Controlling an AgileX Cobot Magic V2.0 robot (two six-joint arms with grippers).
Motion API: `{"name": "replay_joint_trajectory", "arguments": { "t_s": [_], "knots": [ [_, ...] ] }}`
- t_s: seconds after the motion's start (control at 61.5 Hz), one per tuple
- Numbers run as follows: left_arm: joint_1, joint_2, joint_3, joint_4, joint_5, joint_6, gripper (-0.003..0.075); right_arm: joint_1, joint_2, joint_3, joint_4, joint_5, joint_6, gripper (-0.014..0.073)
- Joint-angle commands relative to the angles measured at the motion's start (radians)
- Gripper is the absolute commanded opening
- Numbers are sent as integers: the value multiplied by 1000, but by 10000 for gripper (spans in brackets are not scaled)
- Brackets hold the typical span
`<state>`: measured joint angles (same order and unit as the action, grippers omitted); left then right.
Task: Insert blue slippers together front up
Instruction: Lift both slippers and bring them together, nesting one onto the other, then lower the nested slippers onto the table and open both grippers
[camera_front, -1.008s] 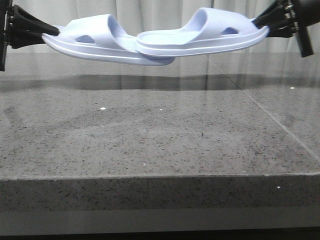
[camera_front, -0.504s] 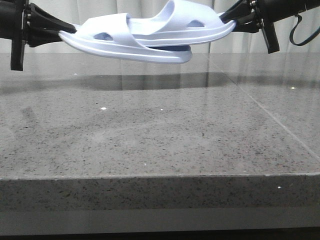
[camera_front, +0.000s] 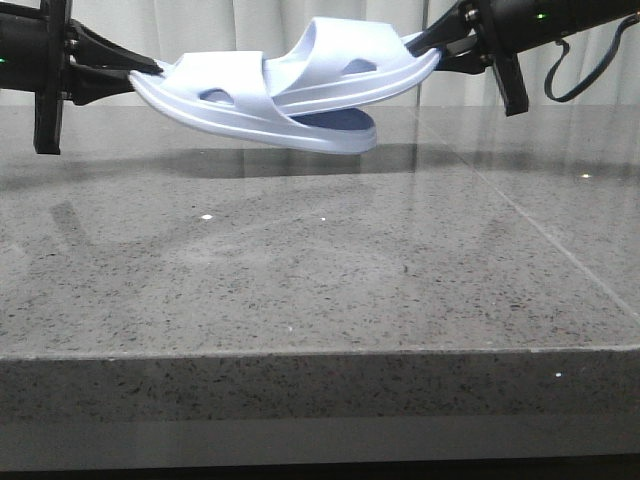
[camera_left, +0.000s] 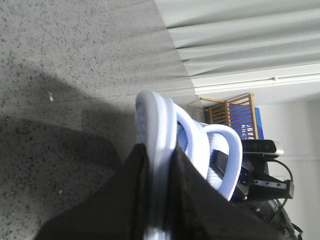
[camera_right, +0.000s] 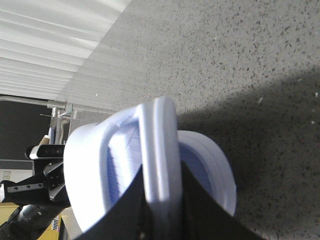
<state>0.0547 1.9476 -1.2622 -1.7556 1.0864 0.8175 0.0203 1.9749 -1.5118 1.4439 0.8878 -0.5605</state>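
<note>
Two pale blue slippers hang in the air over the table, soles down and straps up. My left gripper (camera_front: 150, 72) is shut on the end rim of the left slipper (camera_front: 215, 85), which slopes down to the right. My right gripper (camera_front: 425, 45) is shut on the end rim of the right slipper (camera_front: 345, 50), which slopes down to the left. The right slipper's free end lies on the left one's footbed, against its strap. In the left wrist view, my left gripper (camera_left: 159, 167) clamps its slipper (camera_left: 156, 120). In the right wrist view, my right gripper (camera_right: 162, 197) clamps its slipper (camera_right: 159, 135).
The dark speckled stone table (camera_front: 320, 280) lies well below the slippers, with its front edge (camera_front: 320, 352) near the camera and a seam (camera_front: 540, 235) running back on the right. Pale curtains (camera_front: 270, 12) hang behind.
Both grippers have come inward. The slippers overlap slightly more than a second ago. The right slipper has tilted and slid further onto the left one.
</note>
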Motion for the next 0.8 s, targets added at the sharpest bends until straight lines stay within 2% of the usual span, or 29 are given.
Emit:
{"name": "replay_joint_trajectory", "arguments": {
  "t_s": [0.0,0.163,0.276,0.52,0.699,0.78],
  "knots": [
    [-49,-53,-23,-107,146,0,-20,41,-60,-25,85,89,-3,-60],
    [-63,-53,-23,-107,149,8,-20,46,-60,-25,75,94,-3,-60],
    [-63,-53,-23,-103,156,10,-20,46,-60,-25,20,89,-3,-43],
    [-36,-53,-25,-13,156,10,-20,11,-61,-25,-55,92,-3,159],
    [-24,-53,-25,73,154,10,-17,-45,-63,-25,-77,139,-3,239],
    [-16,-53,-27,110,143,10,7,-72,-63,-25,-91,166,-3,290]
  ]
}}
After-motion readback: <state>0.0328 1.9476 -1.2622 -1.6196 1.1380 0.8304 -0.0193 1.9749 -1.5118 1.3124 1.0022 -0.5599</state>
